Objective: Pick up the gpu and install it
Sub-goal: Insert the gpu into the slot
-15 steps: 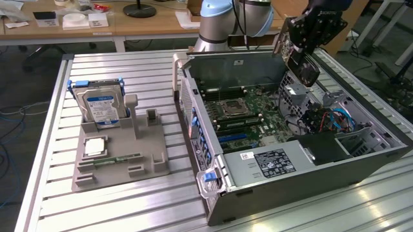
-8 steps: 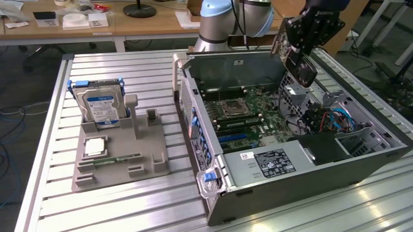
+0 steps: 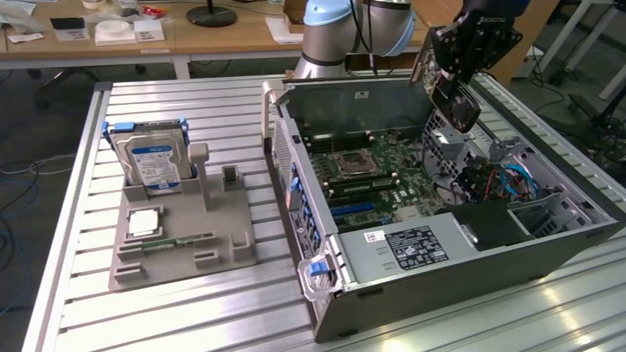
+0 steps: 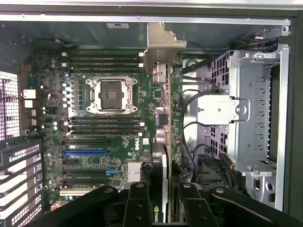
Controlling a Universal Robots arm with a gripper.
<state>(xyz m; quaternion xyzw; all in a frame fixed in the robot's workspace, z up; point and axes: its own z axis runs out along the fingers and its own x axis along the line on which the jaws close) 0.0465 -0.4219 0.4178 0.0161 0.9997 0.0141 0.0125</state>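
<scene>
My black gripper (image 3: 468, 55) hangs above the far right side of the open computer case (image 3: 430, 271) and is shut on the gpu (image 3: 451, 99). The gpu hangs on edge over the case's inside, above the green motherboard (image 3: 377, 172) and apart from it. In the wrist view I look along the gpu (image 4: 163, 118) edge-on, its silver end bracket (image 4: 163, 45) farthest from me, with my gripper (image 4: 163, 194) clamped on the near end between two black fingers (image 4: 137, 201). The card floats beside the memory slots, and the blue expansion slot (image 4: 85, 152) lies off to one side.
A metal drive cage (image 4: 251, 109) and loose cables (image 3: 509, 183) fill the case beside the gpu. On the slatted table at the exterior view's left stands a grey fixture (image 3: 230, 253) with a blue-labelled hard drive (image 3: 152, 158) and a narrow memory strip (image 3: 176, 240).
</scene>
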